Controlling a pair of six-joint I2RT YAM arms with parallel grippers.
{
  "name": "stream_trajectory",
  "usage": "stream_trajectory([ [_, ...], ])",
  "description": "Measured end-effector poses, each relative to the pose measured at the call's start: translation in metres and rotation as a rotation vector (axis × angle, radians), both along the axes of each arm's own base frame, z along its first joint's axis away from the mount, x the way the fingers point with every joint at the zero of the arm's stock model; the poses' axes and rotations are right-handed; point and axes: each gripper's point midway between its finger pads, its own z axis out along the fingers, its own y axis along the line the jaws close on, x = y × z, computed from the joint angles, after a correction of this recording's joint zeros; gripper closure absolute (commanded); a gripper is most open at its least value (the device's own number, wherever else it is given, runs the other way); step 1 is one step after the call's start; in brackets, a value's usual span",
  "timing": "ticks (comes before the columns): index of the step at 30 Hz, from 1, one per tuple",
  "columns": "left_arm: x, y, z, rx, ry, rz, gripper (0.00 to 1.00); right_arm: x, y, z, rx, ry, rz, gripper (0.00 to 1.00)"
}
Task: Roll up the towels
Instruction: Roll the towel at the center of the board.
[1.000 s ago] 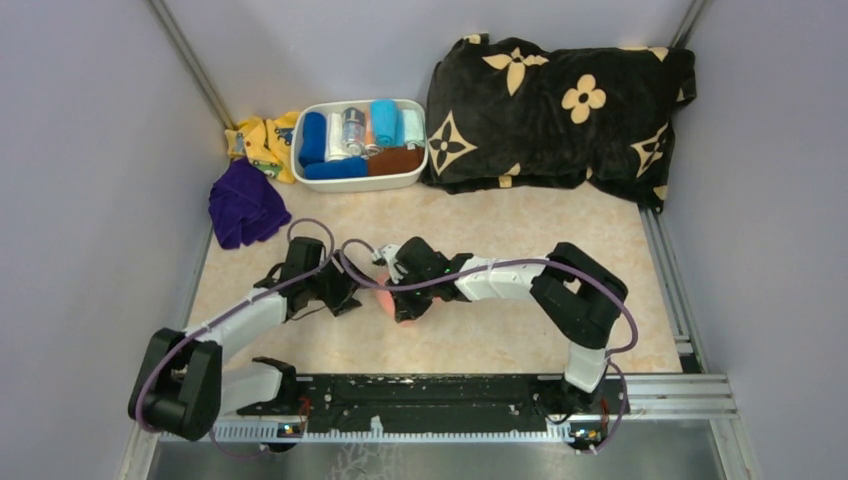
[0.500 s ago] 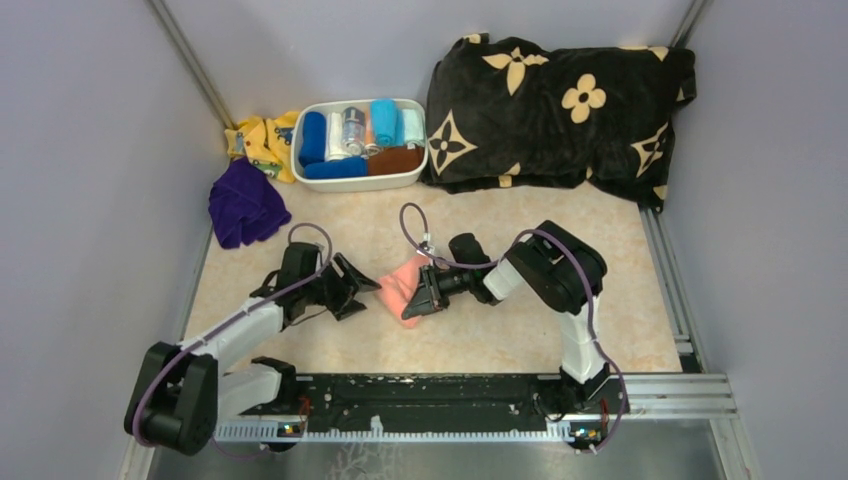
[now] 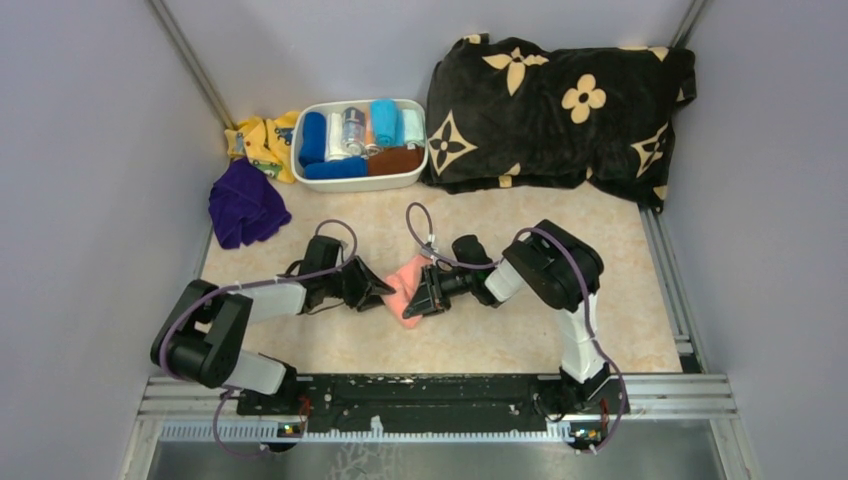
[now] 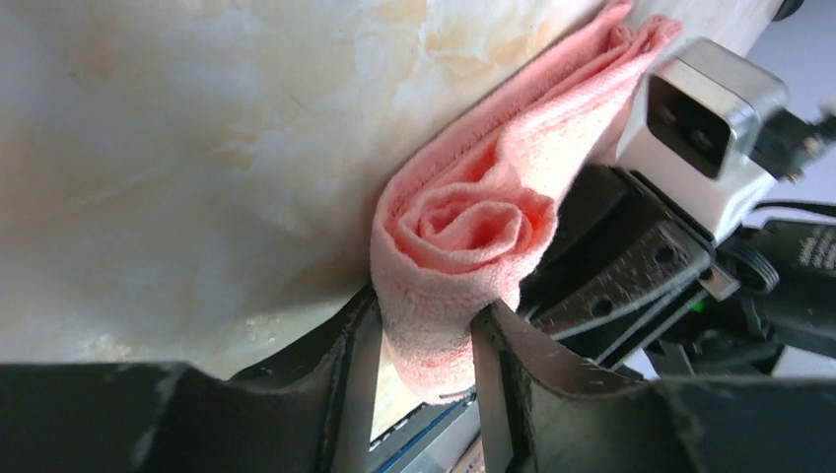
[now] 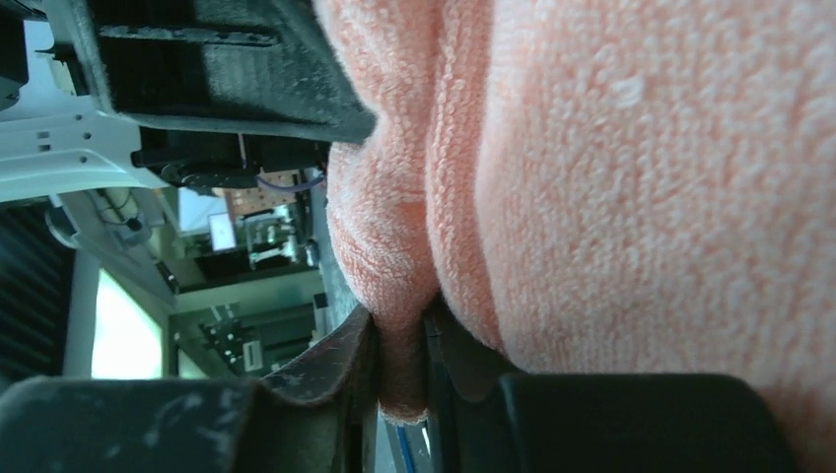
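Observation:
The salmon pink towel (image 3: 405,283) lies partly rolled on the table between both grippers. In the left wrist view its coiled end (image 4: 463,222) sits between my left fingers (image 4: 498,345), which press on both sides of it. My left gripper (image 3: 378,288) grips the towel's left end. My right gripper (image 3: 422,298) is shut on a thin fold of the same towel (image 5: 399,296), which fills the right wrist view. The panda print is hidden. The purple towel (image 3: 243,205) lies crumpled at the far left, away from both grippers.
A white tub (image 3: 358,184) holding several rolled cloths stands at the back. A yellow patterned cloth (image 3: 258,140) lies left of it. The big black blanket with tan flowers (image 3: 560,110) fills the back right. Walls close in on both sides.
My right gripper has stayed about where it was with the pink towel. My left gripper has moved right to the towel's left end and now grips it.

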Motion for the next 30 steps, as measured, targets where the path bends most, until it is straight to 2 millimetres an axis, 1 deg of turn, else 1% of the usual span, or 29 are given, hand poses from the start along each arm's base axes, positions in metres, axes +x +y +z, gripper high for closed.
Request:
stream_trajectory([
  [2, 0.001, -0.001, -0.003, 0.005, 0.009, 0.003, 0.62, 0.001, -0.002, 0.002, -0.028, -0.020, -0.011, 0.71],
  [6, 0.002, 0.000, -0.005, 0.019, 0.015, 0.008, 0.64, 0.005, -0.010, 0.006, -0.118, -0.086, -0.043, 0.62],
  [8, 0.003, 0.000, -0.006, 0.027, 0.016, 0.012, 0.65, 0.009, -0.014, 0.010, -0.186, -0.142, -0.064, 0.52],
  [10, 0.003, 0.001, -0.006, 0.032, 0.018, 0.016, 0.65, 0.013, -0.017, 0.014, -0.271, -0.215, -0.086, 0.49],
  [13, 0.004, 0.001, -0.006, 0.038, 0.023, 0.018, 0.65, 0.018, -0.020, 0.026, -0.403, -0.373, -0.105, 0.47],
  [17, 0.004, 0.002, -0.006, 0.042, 0.029, 0.019, 0.65, 0.017, -0.018, 0.045, -0.543, -0.604, -0.103, 0.47],
  [20, 0.004, 0.002, -0.006, 0.043, 0.031, 0.019, 0.65, 0.013, -0.014, 0.052, -0.632, -0.756, -0.083, 0.47],
  [22, 0.004, 0.002, -0.006, 0.043, 0.031, 0.020, 0.65, 0.006, -0.010, 0.057, -0.681, -0.856, -0.058, 0.48],
  [24, 0.004, 0.002, -0.006, 0.043, 0.032, 0.020, 0.65, -0.001, -0.002, 0.062, -0.714, -0.948, -0.035, 0.49],
  [27, 0.003, 0.002, -0.006, 0.044, 0.033, 0.021, 0.65, -0.005, 0.011, 0.061, -0.756, -1.045, -0.011, 0.50],
  [28, 0.003, 0.002, -0.006, 0.044, 0.033, 0.021, 0.65, -0.005, 0.016, 0.057, -0.779, -1.077, 0.002, 0.50],
  [30, 0.003, 0.002, -0.006, 0.046, 0.034, 0.024, 0.65, -0.006, 0.018, 0.045, -0.824, -1.113, 0.025, 0.50],
])
